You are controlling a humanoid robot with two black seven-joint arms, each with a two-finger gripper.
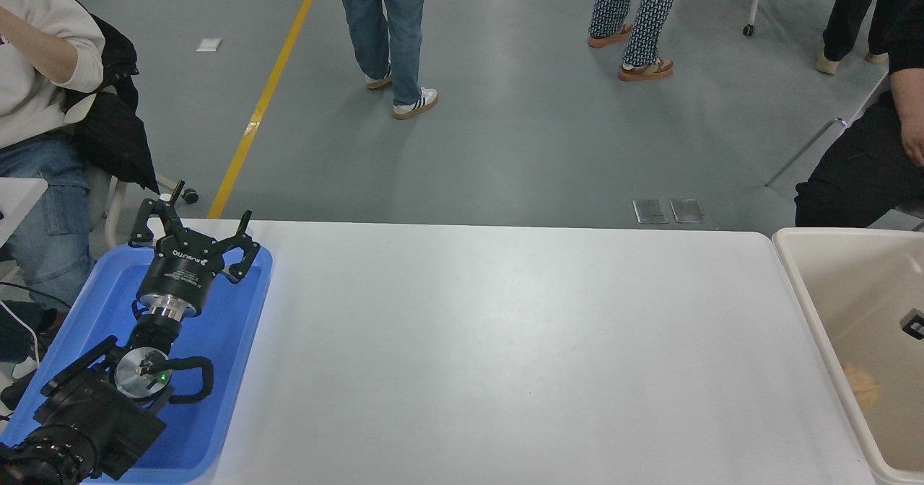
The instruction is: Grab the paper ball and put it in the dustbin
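Small tan-brown crumpled paper ball point(861, 386) is seen already inside the large beige plastic dustbin point(808, 304); left end effector point(193, 234) is parked fingers-apart over the blue tray point(238, 369), right unseen, so a redundant re-grasp is risked.

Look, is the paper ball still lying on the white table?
No, the paper ball lies inside the dustbin, at its left wall, not on the white table.

I see a blue tray point(231, 341) at the lower left of the white table point(520, 355); people stand on the grey floor point(520, 131) along the top, one seated upper left point(36, 95)
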